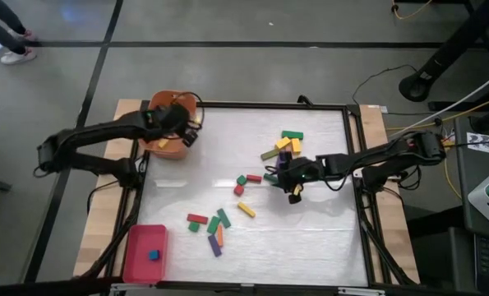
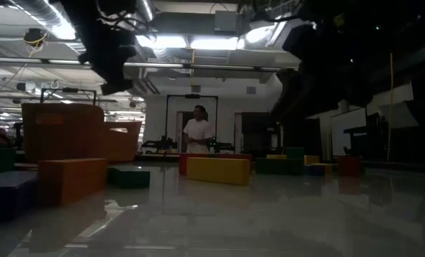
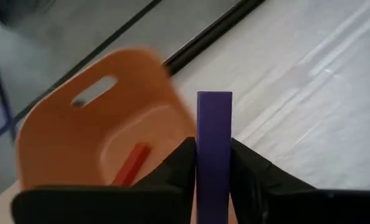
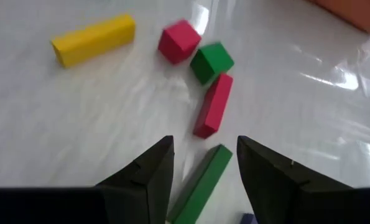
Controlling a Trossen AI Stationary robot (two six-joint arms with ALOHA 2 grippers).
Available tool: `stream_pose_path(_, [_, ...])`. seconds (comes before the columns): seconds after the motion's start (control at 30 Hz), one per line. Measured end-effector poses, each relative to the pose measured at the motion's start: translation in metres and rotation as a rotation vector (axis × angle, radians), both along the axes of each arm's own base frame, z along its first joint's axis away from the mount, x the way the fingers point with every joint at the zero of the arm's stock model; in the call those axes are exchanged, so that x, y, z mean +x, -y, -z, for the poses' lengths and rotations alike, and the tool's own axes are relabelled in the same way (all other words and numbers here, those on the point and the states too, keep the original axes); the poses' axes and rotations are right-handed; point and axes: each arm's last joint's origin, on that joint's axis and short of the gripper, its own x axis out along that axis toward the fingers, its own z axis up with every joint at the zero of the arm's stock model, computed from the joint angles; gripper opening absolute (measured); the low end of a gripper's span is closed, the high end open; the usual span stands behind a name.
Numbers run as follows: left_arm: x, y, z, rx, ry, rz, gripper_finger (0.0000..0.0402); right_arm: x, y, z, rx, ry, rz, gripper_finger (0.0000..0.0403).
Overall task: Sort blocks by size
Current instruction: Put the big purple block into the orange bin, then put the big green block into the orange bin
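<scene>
Blocks mostly unsorted: left gripper (image 3: pixel 214 186) grips a purple bar (image 3: pixel 214 149) beside the orange tub (image 3: pixel 60 143) holding one red bar (image 3: pixel 132 165); right gripper (image 4: pixel 203 168), fingers apart, hovers above a green bar (image 4: pixel 200 183).

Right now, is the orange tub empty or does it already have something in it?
Not empty. The left wrist view shows a red bar lying inside the orange tub. Whether more lies in the hidden part, cannot tell.
</scene>
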Motion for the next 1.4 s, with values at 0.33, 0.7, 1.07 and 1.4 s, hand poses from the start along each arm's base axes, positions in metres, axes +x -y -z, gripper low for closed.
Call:
stream_pose_path(0.33, [-0.016,-0.021,0.024,-0.037,-0.119,-0.09,0.014,0.004,0.002,0.016,-0.064,-0.057,0.064,0.0177])
stream_pose_path(0.7, [-0.016,-0.022,0.024,-0.034,-0.112,-0.093,0.0166,0.002,0.003,0.023,-0.012,-0.106,0.169,0.0177])
stream_pose_path(1.07, [-0.012,-0.02,0.024,-0.122,-0.048,-0.027,0.0166,0.008,0.005,0.057,-0.034,-0.214,0.282,0.0172])
stream_pose_path(1.4, [-0.003,-0.014,0.006,-0.221,0.08,0.078,0.0166,0.013,0.004,0.059,-0.057,-0.183,0.241,0.0054])
